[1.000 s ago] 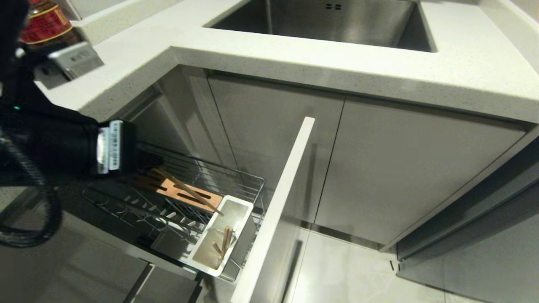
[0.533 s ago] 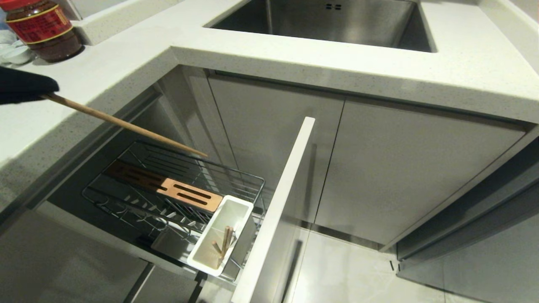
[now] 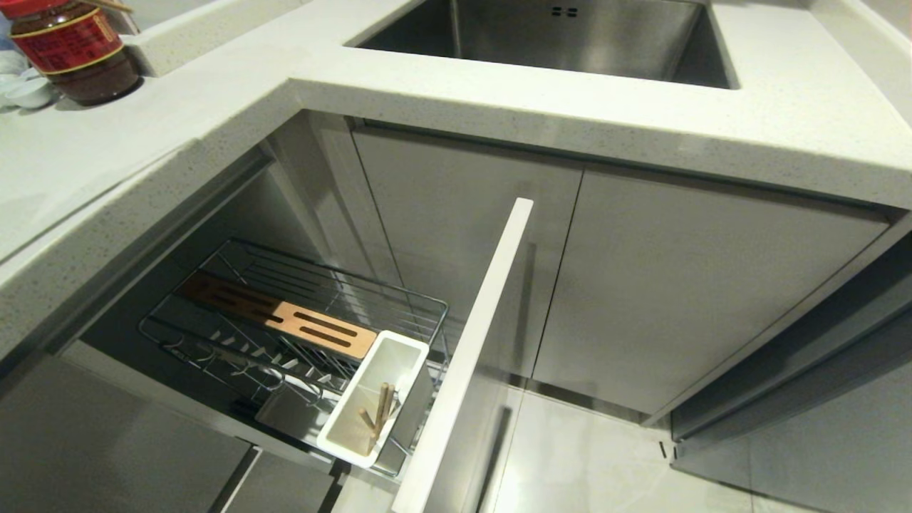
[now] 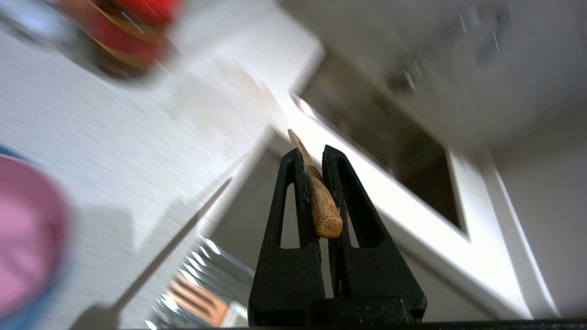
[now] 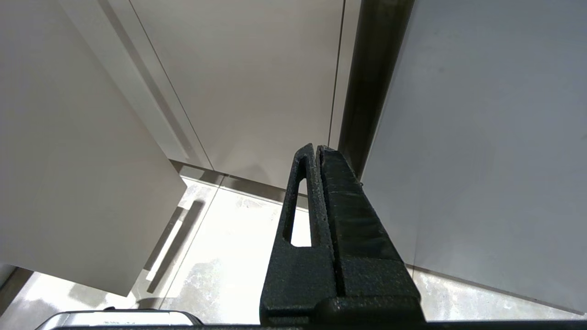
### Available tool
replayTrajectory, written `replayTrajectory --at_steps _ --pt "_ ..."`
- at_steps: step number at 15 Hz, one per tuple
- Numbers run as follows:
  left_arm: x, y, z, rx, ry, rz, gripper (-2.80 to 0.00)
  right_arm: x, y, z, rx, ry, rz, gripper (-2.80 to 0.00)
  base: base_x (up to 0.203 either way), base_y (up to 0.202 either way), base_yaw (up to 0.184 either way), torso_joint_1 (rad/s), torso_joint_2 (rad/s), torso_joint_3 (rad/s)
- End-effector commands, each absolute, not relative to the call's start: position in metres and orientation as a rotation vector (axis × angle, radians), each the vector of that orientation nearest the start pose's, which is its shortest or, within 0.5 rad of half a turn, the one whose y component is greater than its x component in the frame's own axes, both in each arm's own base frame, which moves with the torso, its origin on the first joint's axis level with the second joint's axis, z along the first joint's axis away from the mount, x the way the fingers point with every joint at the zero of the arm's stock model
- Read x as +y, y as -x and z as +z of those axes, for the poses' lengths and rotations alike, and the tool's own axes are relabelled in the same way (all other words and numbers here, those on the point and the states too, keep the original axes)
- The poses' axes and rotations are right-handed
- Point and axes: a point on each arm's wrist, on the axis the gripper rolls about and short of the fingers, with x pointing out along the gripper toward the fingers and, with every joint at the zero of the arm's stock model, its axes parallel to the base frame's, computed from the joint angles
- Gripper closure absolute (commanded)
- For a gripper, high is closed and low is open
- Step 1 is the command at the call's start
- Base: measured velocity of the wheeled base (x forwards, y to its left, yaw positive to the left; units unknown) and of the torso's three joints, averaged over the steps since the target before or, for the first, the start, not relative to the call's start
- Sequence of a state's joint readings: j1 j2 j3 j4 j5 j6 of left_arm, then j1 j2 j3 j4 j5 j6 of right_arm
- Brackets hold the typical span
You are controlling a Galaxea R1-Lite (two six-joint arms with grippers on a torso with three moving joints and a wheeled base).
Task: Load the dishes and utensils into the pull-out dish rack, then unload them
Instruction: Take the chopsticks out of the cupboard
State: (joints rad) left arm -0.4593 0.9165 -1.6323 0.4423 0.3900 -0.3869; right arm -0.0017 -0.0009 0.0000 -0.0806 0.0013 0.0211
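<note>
A single wooden chopstick [image 4: 316, 192] is clamped between the two black fingers [image 4: 293, 192] of the left gripper [image 4: 312, 153], which are drawn almost fully together with only the stick's thickness between them. The thick, speckled butt end of the chopstick is seen nearest the wrist camera, and its thin tip is seen projecting just past the fingertips. In the left wrist view the gripper is held above the pale speckled countertop [image 4: 114, 151], with a blurred red-lidded jar [image 4: 124, 32] and a pink bowl [image 4: 23, 238] also in view. The right gripper [image 5: 316, 149] is pressed fully shut on nothing and is pointed at grey cabinet fronts and pale floor. In the head view neither arm is visible. The pull-out dish rack [image 3: 299, 335] is drawn out below the countertop beside its pale front panel [image 3: 477, 342]; a slotted wooden strip [image 3: 285, 317] lies across the chrome wires. A few wooden sticks are stood leaning in the white utensil holder [image 3: 406, 353] at the rack's near corner.
</note>
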Motion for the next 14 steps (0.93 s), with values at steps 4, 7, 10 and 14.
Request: replayTrajectory --at_steps 4,7,10,14 --pt "0.009 0.062 0.436 -0.568 0.425 0.29 0.0 0.0 0.021 0.077 -0.057 -0.021 0.001 0.0 0.0 0.0 0.0 0.0 0.0 0.0" --pt "-0.006 0.069 0.412 -0.631 0.326 0.504 0.0 0.0 0.021 0.077 -0.057 -0.021 0.001 0.0 0.0 0.0 0.0 0.0 0.0 0.0" --pt "-0.015 0.059 0.368 -0.6 0.236 0.699 0.0 0.0 0.021 0.077 -0.057 -0.021 0.001 0.0 0.0 0.0 0.0 0.0 0.0 0.0" --pt "-0.028 0.048 0.317 -0.674 0.124 0.883 0.0 0.0 0.021 0.077 -0.057 -0.021 0.001 0.0 0.0 0.0 0.0 0.0 0.0 0.0"
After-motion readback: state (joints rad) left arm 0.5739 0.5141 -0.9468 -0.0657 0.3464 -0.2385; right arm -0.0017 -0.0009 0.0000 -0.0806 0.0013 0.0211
